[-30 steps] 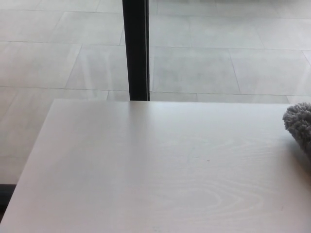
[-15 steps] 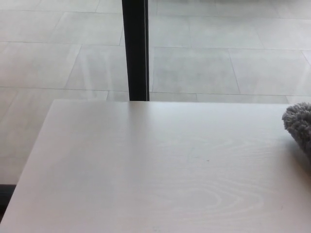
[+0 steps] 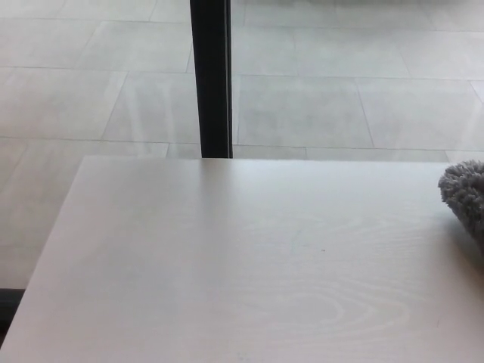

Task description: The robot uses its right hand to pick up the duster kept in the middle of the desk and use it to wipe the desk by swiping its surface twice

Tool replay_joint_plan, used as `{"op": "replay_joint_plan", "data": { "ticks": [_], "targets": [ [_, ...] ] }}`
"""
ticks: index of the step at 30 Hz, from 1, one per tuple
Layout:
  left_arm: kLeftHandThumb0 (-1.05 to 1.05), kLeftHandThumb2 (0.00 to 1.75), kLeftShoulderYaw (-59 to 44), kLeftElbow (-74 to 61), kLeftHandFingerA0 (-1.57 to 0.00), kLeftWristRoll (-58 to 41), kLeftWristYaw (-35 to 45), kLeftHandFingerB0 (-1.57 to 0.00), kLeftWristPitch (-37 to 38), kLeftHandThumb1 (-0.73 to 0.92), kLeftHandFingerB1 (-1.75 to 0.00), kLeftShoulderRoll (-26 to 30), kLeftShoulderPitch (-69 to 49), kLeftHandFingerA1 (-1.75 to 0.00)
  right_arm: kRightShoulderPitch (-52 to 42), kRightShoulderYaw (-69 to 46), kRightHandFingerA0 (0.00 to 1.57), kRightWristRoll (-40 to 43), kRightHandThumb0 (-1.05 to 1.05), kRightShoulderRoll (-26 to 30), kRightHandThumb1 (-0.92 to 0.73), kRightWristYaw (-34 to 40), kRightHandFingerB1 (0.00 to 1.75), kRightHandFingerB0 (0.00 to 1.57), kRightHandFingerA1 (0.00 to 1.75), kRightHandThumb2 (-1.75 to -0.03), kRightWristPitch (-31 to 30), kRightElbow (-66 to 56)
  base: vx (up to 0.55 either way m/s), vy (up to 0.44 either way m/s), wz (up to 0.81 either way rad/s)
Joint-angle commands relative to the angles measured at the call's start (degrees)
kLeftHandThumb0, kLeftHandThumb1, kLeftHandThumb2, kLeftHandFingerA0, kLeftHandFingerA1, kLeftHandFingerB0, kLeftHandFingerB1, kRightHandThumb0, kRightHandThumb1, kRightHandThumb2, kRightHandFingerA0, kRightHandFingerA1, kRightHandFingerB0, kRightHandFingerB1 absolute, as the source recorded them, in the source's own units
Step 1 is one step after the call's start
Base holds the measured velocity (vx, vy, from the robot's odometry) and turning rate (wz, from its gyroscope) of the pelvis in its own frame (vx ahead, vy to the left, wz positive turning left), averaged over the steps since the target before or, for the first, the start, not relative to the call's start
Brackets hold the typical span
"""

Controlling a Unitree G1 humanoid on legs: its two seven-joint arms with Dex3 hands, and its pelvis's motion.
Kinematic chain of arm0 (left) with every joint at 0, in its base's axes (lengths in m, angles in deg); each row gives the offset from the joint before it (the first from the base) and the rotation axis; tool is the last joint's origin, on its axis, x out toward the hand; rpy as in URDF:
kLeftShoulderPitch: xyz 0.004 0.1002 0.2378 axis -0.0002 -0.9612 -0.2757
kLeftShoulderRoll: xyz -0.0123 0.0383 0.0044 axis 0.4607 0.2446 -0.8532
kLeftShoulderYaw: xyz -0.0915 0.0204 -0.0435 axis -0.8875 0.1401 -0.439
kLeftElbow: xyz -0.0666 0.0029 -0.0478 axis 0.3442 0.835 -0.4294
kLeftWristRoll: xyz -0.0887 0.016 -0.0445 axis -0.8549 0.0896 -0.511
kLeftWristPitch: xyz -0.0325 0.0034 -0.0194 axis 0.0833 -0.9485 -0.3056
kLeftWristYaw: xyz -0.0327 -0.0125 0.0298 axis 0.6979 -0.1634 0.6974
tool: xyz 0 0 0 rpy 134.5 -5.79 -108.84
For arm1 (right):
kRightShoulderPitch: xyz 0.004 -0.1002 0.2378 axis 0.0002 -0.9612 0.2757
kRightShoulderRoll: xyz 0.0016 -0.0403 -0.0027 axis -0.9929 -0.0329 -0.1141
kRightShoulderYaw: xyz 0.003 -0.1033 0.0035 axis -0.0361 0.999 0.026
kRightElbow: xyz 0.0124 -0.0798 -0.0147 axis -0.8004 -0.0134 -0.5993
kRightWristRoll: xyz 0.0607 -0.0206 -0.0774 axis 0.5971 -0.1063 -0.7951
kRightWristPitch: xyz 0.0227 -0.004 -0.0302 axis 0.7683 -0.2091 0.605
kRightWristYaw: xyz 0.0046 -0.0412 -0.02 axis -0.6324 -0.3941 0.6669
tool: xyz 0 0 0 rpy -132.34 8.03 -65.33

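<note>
Hardly anything differs from a second ago: the view has tipped slightly, nothing else. Neither hand shows, so fingers cannot be judged. On the desk point(image 3: 249, 257), the duster point(image 3: 465, 195) lies at the right edge, partly cropped; beyond, a black post point(image 3: 211, 76).

Almost no change is seen across the pictures. The whole view is shifted very slightly downward, so the far edge of the counter point(image 3: 227, 249) and the grey duster point(image 3: 465, 193) at the right border are found a touch lower, which is read as camera movement only.
</note>
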Motion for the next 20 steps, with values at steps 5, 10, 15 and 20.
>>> {"op": "replay_joint_plan", "data": {
  "ticks": [5,10,15,20],
  "targets": [
    [-0.46,0.59,-5.3,0.5,-0.66,-5.5,3.1,-0.59,-1.1,0.62,-0.5,1.0,-0.4,-0.59,-0.1,-26.1,0.66,28.6,-0.62,-9.8,-0.68,2.9,0.75,0.25,1.12,-0.61,1.4,28.5,0.0,0.0,0.0],
    [-0.46,0.58,-5.0,1.2,-0.72,-3.9,1.6,-0.65,-1.1,0.6,-0.51,0.9,-0.4,-0.59,-0.4,-26.3,0.89,27.8,-0.7,-11.2,-0.71,1.3,0.62,0.16,1.08,-0.62,1.6,30.4,0.0,0.0,0.0],
    [-0.46,0.58,-4.4,1.2,-0.74,-2.6,0.5,-0.67,-1.3,0.6,-0.51,0.7,-0.3,-0.59,-0.1,-25.1,0.89,25.8,-0.7,-10.6,-0.75,-1.2,0.59,0.12,0.95,-0.63,0.9,31.6,0.0,0.0,0.0],
    [-0.47,0.59,-4.6,1.2,-0.74,-2.3,0.2,-0.64,-1.6,0.62,-0.48,0.4,0.2,-0.57,0.2,-24.0,0.66,25.8,-0.75,-10.6,-0.71,-5.5,0.56,0.08,0.8,-0.63,1.9,32.4,0.0,0.0,0.0]
  ]
}}
